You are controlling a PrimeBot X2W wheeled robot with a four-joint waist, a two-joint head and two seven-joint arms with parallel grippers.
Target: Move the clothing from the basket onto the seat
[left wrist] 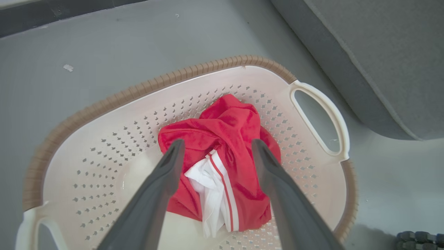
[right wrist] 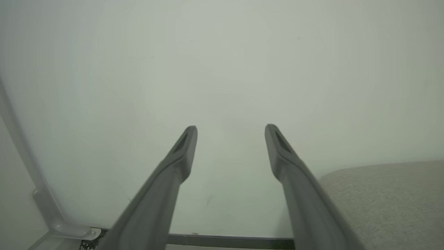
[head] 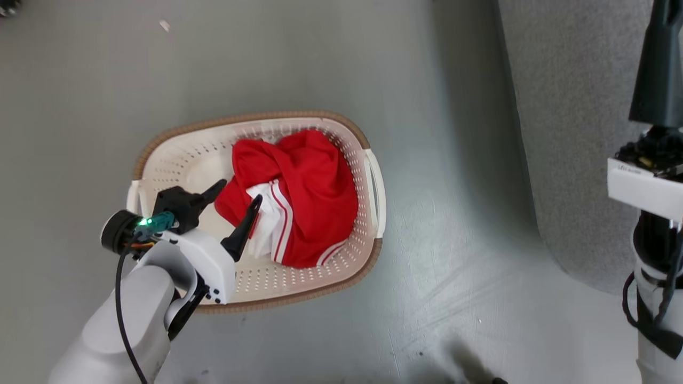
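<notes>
Underfoot, a bare grey floor [head: 267,64] spread across the head view, and on the robot's right stood one large grey sofa [head: 571,133] with a rounded corner, its textured edge also showing in the left wrist view [left wrist: 381,52] and low in the right wrist view [right wrist: 381,194]. A strip of floor lay between the sofa and the one cream oval basket [head: 176,160], which sat near it but apart, its perforated wall and brown rim band all around the load. The clothing [head: 309,197] lay inside the basket as a single crumpled red heap with a white panel and thin stripes, bunched toward the side nearer the sofa; how many garments made up the heap could not be told. The pale left arm reached up from the lower left over the basket's near rim, and the left gripper [head: 239,192] hung over the heap's edge with its two dark fingers spread wide, pinching nothing. From the left wrist, those fingers straddled the white panel of the heap [left wrist: 229,128]; whether the tips touched the cloth could not be told. The right arm [head: 640,189] stood upright at the right edge beside the sofa, and the right gripper [right wrist: 231,128] was spread wide too, pointing at a pale wall [right wrist: 222,52]. Two white handles showed on the basket, one on the sofa side [head: 375,192]. One small white scrap [head: 164,25] lay on the floor beyond the basket.
</notes>
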